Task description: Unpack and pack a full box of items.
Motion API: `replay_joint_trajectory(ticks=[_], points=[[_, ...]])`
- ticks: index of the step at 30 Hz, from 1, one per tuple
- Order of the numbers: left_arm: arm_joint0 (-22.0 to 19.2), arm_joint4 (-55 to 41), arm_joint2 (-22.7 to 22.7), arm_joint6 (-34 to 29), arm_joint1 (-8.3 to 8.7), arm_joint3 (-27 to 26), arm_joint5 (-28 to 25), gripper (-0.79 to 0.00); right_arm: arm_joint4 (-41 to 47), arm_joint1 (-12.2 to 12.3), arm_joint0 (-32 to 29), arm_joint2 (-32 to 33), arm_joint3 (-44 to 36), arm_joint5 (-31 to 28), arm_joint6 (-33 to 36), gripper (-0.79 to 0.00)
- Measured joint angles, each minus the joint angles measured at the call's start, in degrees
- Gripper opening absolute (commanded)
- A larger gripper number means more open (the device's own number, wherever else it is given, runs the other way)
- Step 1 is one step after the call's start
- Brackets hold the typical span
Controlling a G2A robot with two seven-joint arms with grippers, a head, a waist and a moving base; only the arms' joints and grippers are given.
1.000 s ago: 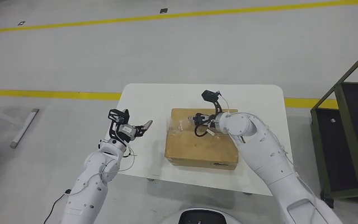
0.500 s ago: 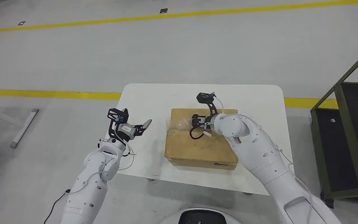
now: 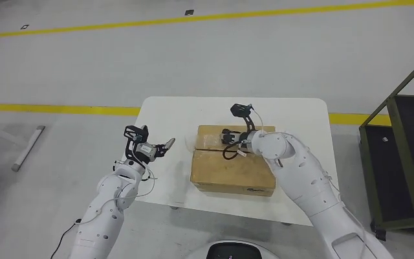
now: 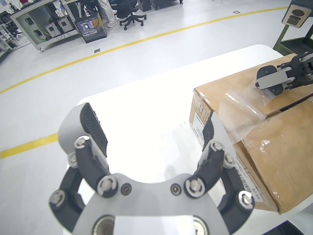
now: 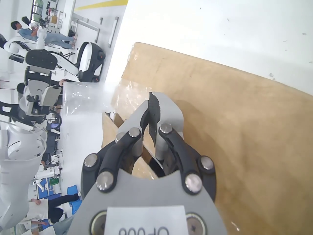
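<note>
Left claw first: its two fingers are spread wide, each a curved plate of brushed metal faced with a ribbed black rubber pad, and it holds nothing. It hangs over the left part of the white table, a smooth top with rounded corners. It is just beside the short end of the box and apart from it. Further right, about mid-table, sits the box, a flat rectangular carton of plain brown cardboard with printed labels on its side. Its top flaps meet in a dark seam that gapes slightly. At the box's left end a strip of clear tape, glossy and wrinkled, stands loose from the cardboard and juts past the edge. Right claw lies low over the box's top at that end, its grey metal fingers pressed together, tips at the crumpled film. Whether any film is caught between them cannot be told.
</note>
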Motion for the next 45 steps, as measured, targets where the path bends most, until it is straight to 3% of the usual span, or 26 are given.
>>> replay_joint_trajectory(ticks=[22, 34, 45], points=[[0.13, 0.25, 0.72, -0.09, -0.01, -0.40, -0.74, 0.000, -8.86, 4.85, -16.64, 13.95, -28.67, 2.52, 4.43, -0.785], [0.03, 0.58, 1.48, -0.89, -0.02, -0.80, -1.63, 0.000, -11.22, 6.06, -22.26, 18.08, -34.46, 3.62, 5.05, -0.785], [-0.13, 0.48, 1.91, -1.41, -0.05, -0.76, -2.08, 0.000, -10.30, 6.48, -22.17, 18.17, -38.04, 2.61, 6.54, -0.785]])
